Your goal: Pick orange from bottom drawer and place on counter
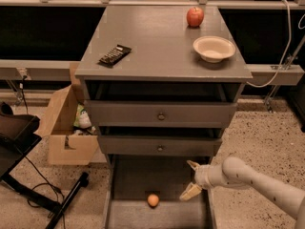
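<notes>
The orange lies on the floor of the open bottom drawer, near its middle. My gripper hangs over the drawer's right side, to the right of the orange and a little above it, with nothing in it. Its two pale fingers stand spread apart, one high and one low. The counter is the grey cabinet top above.
On the counter stand a red apple, a cream bowl and a black remote-like object. Two drawers with knobs sit above the bottom one. An open cardboard box and a black stand are to the left.
</notes>
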You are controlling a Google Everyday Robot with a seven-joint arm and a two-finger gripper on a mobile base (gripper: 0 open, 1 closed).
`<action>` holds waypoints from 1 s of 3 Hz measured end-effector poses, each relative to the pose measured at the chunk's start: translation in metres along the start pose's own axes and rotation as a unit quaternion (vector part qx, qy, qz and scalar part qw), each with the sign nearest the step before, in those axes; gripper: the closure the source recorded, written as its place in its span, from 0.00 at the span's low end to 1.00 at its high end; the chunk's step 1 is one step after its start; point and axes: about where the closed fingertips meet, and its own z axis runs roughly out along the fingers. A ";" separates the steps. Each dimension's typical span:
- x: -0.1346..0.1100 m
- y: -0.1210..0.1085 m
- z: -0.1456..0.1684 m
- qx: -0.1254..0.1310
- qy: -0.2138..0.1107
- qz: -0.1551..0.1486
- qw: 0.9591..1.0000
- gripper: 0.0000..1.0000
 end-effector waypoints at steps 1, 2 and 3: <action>-0.002 0.004 0.030 -0.023 -0.002 -0.011 1.000 0.00; 0.009 0.024 0.093 -0.064 -0.011 -0.011 0.998 0.00; 0.019 0.049 0.150 -0.106 -0.016 -0.010 0.994 0.00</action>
